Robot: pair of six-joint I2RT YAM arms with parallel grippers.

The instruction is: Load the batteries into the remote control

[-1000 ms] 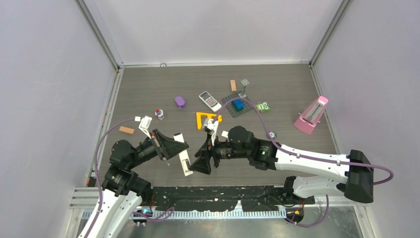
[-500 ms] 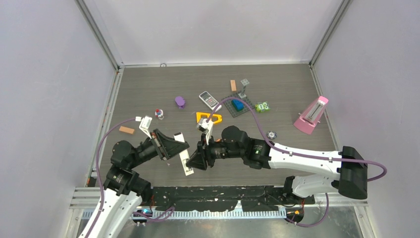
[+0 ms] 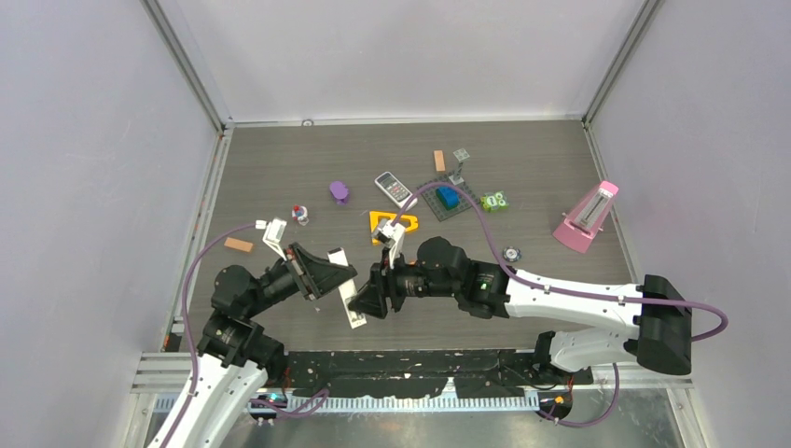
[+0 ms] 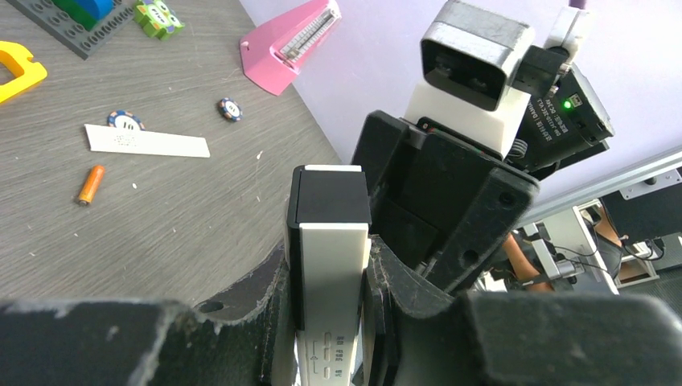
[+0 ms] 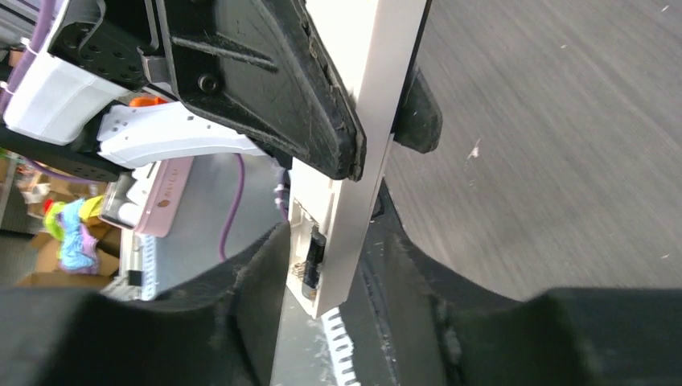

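Robot lab test cell: white wall panels [image 3: 401, 56] on aluminium frame posts [image 3: 187, 65], wood-grain table [image 3: 560, 159], toy props like a pink metronome [image 3: 586, 217] scattered beyond the fingers [image 3: 326, 273], cabled equipment [image 4: 635, 233] off to their right.

Both arms wear white shells with black joints. A purple cable [image 3: 191, 280] loops off the left arm [image 3: 213, 397], and another runs over the right arm [image 3: 578, 308]. Towards the table [image 3: 280, 159] middle: black wedge-shaped fingers [image 4: 450, 201], a grey-and-white camera block [image 4: 474, 64], a tiny green light [image 4: 569, 103].
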